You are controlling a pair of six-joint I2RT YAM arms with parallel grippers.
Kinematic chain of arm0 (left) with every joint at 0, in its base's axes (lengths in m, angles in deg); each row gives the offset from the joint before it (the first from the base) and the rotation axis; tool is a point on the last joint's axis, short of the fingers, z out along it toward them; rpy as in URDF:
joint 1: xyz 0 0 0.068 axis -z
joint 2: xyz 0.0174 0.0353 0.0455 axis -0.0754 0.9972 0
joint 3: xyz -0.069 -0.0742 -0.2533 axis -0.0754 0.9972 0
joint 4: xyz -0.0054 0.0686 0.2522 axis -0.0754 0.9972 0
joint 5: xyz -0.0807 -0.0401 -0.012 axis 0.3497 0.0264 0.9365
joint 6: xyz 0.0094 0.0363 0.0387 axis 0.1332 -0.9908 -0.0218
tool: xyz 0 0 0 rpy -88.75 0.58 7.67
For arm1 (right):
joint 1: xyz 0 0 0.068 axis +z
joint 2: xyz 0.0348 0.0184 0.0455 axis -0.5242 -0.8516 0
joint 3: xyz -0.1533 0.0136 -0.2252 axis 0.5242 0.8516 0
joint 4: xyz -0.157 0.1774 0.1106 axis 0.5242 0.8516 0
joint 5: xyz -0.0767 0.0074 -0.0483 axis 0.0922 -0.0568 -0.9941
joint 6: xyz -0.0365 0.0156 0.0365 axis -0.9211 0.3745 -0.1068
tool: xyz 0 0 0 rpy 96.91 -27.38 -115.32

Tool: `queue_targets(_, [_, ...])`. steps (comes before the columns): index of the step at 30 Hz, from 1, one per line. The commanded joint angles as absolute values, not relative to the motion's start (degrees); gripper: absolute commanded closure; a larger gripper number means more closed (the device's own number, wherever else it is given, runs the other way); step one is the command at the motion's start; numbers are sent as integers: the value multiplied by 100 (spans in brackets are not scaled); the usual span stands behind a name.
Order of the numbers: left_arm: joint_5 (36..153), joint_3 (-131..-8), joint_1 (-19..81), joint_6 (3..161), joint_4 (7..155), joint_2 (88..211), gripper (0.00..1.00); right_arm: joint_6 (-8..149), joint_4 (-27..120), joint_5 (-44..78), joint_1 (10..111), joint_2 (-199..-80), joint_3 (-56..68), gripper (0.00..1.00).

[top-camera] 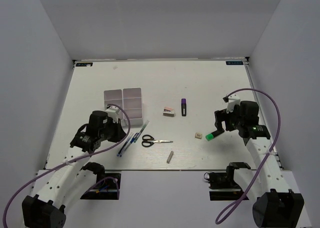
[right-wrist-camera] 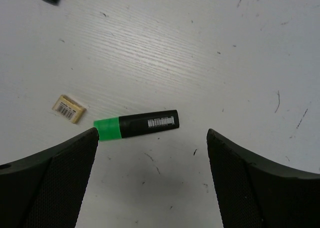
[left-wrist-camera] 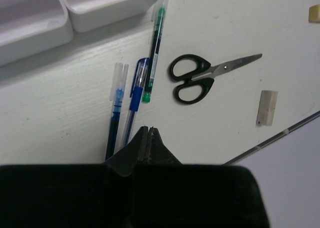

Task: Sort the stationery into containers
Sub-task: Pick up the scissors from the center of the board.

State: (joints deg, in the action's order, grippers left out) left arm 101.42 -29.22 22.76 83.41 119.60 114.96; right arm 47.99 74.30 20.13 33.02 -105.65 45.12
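The white divided tray [top-camera: 123, 102] stands left of centre; its corner shows in the left wrist view [left-wrist-camera: 35, 23]. Thin blue pens [top-camera: 129, 140] lie by its near end [left-wrist-camera: 135, 95], with black-handled scissors [top-camera: 149, 141] beside them [left-wrist-camera: 192, 78]. A short grey stick [top-camera: 170, 156] lies near the front edge [left-wrist-camera: 266, 107]. The pink-white block [top-camera: 169, 111] and purple marker [top-camera: 184, 107] lie mid-table. The green highlighter [top-camera: 213, 134] lies flat next to the beige cube [top-camera: 198, 135]. My left gripper [left-wrist-camera: 148, 130] is shut and empty, just short of the pens. My right gripper [right-wrist-camera: 152, 135] is open over the highlighter [right-wrist-camera: 136, 125].
The beige cube also shows in the right wrist view [right-wrist-camera: 69, 108]. The table's front edge [left-wrist-camera: 280, 135] runs close to the grey stick. White walls enclose the table on three sides.
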Motion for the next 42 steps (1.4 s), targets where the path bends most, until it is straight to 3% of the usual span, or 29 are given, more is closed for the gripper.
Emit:
queue_targets(1, [10086, -3170, 2488, 8274, 12044, 11591, 100, 4668, 7665, 1567, 3293, -10743, 4362, 10])
queue_targets(6, [10068, -3285, 2796, 8239, 12176, 11801, 100, 4467, 7841, 1724, 3293, -10866, 4265, 10])
queue_targets(10, [9727, -3416, 3603, 8222, 12263, 12100, 90, 4008, 8018, 2446, 3293, -10822, 4308, 14])
queue_targets(11, [9603, -3504, 3744, 8204, 12299, 12275, 85, 3940, 8000, 2524, 3302, -10787, 4370, 32])
queue_targets(12, [9341, -3618, 4085, 8152, 12343, 12503, 61, 3922, 7965, 2586, 3293, -10752, 4396, 63])
queue_targets(13, [8990, -3688, 4454, 8116, 12473, 12610, 48, 3982, 7930, 2595, 3310, -10708, 4414, 100])
queue_targets(14, [8813, -3863, 4841, 8099, 12527, 12906, 35, 4000, 7860, 2526, 3284, -10682, 4423, 100])
queue_targets(15, [8428, -4013, 5010, 8064, 12649, 13049, 31, 4001, 7842, 2586, 3293, -10664, 4475, 100])
queue_targets(16, [8242, -4110, 5377, 8063, 12729, 13485, 30, 3992, 7816, 2578, 3284, -10577, 4519, 80])
queue_targets(17, [7805, -4276, 5433, 8055, 12764, 13646, 29, 4000, 7737, 2578, 3293, -10558, 4572, 49])
queue_targets(18, [7757, -4435, 5459, 8098, 12843, 13770, 33, 3992, 7745, 2682, 3293, -10541, 4581, 25])
queue_targets(19, [7756, -4480, 5460, 8098, 12827, 14110, 53, 3983, 7710, 2683, 3302, -10523, 4590, 15])
queue_targets(21, [7721, -4699, 5468, 8081, 12712, 14297, 78, 3983, 7736, 2710, 3293, -10488, 4573, 21])
queue_targets(23, [7599, -4761, 5556, 7976, 12511, 14587, 85, 3974, 7771, 2736, 3302, -10497, 4590, 42])
queue_targets(25, [7528, -4883, 5574, 7897, 12457, 14807, 83, 3974, 7736, 2780, 3293, -10488, 4599, 45])
queue_targets(26, [7510, -4919, 5574, 7861, 12414, 15017, 78, 3974, 7736, 2780, 3302, -10488, 4599, 47])
queue_targets(34, [7466, -5499, 5565, 7369, 12448, 15879, 62, 3992, 7701, 2824, 3293, -10488, 4634, 47])
queue_targets(42, [7704, -5851, 5399, 7044, 12352, 16556, 60, 3983, 7701, 2842, 3293, -10505, 4643, 44])
